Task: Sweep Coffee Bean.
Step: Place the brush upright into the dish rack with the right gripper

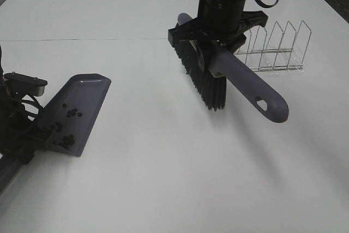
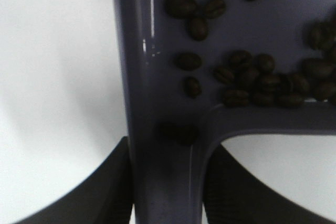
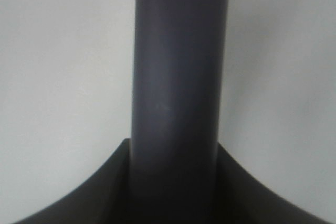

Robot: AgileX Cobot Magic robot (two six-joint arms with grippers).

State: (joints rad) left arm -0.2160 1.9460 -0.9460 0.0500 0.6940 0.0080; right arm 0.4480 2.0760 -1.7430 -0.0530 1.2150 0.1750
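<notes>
At left of table (image 1: 180,184), left gripper (image 1: 24,135) clamped on dustpan (image 1: 82,99) handle; coffee bean (image 2: 252,80) heap against pan's rear wall. Right gripper (image 1: 210,39) clamped on brush (image 1: 242,80), bristles seemingly clear of table. Likely best: keep pan tilted back, move slowly, spill none.

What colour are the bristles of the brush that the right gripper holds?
The stiff brush bristles are black; the exterior high view shows them best.

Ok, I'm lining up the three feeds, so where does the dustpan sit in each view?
Exterior high: dustpan at lower left, held by the left gripper.
Left wrist: fills much of the frame, its handle between the fingers.
Right wrist: not in it; only the brush and table.
Shared landmark: the beans lying in the dustpan, seen in exterior high and left wrist.
</notes>
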